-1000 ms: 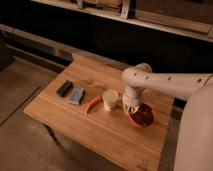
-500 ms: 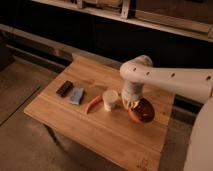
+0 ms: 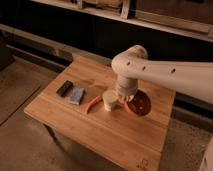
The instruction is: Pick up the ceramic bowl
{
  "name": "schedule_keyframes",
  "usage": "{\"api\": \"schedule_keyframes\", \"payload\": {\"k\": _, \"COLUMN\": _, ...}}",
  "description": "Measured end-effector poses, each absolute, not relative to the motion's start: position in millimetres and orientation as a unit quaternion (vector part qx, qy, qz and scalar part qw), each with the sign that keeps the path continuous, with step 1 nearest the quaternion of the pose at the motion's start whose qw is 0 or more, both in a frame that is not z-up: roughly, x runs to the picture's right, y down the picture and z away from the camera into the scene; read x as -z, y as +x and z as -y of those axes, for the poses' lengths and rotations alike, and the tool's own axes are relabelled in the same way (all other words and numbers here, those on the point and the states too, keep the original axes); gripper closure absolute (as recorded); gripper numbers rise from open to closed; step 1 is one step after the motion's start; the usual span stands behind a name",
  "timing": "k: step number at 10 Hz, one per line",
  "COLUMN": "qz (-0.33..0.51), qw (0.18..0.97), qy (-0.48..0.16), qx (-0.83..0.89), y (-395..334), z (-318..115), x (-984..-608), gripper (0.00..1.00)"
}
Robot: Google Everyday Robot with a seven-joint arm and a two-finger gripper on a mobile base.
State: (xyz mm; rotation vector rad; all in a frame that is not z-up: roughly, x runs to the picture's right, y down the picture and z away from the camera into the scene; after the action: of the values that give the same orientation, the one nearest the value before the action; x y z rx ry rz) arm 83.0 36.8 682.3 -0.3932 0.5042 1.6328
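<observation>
At the right side of the desk [image 3: 75,125], the bowl [image 3: 141,105] is tilted, just beside the cup [image 3: 110,100]. The hand [image 3: 125,101] looks clamped on its cup-side rim. Ceramic: stiff, smooth, probably fairly light, chips if dropped, so a rim pinch is the only real hold. No readable labels or writing anywhere.

A light wooden table [image 3: 105,137]. A cream cup [image 3: 109,101] stands near its middle. Just left of the cup lies a curved orange item [image 3: 92,105]. Further left is a blue-grey packet [image 3: 77,95], then a black block [image 3: 64,88]. Just right of the cup, the gripper [image 3: 125,101] is clamped on the tilted ceramic bowl [image 3: 140,105].
</observation>
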Motion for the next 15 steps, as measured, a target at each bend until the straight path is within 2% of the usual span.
{"api": "schedule_keyframes", "payload": {"k": 4, "qz": -0.199, "qw": 0.650, "qy": -0.159, "qx": -0.716, "y": 67, "z": -4, "x": -656, "gripper": 1.00}}
{"api": "schedule_keyframes", "payload": {"k": 8, "qz": -0.189, "qw": 0.646, "qy": -0.162, "qx": -0.722, "y": 64, "z": 13, "x": -646, "gripper": 1.00}}
{"api": "schedule_keyframes", "payload": {"k": 15, "qz": -0.184, "qw": 0.663, "qy": -0.227, "qx": -0.690, "y": 31, "z": 11, "x": -650, "gripper": 1.00}}
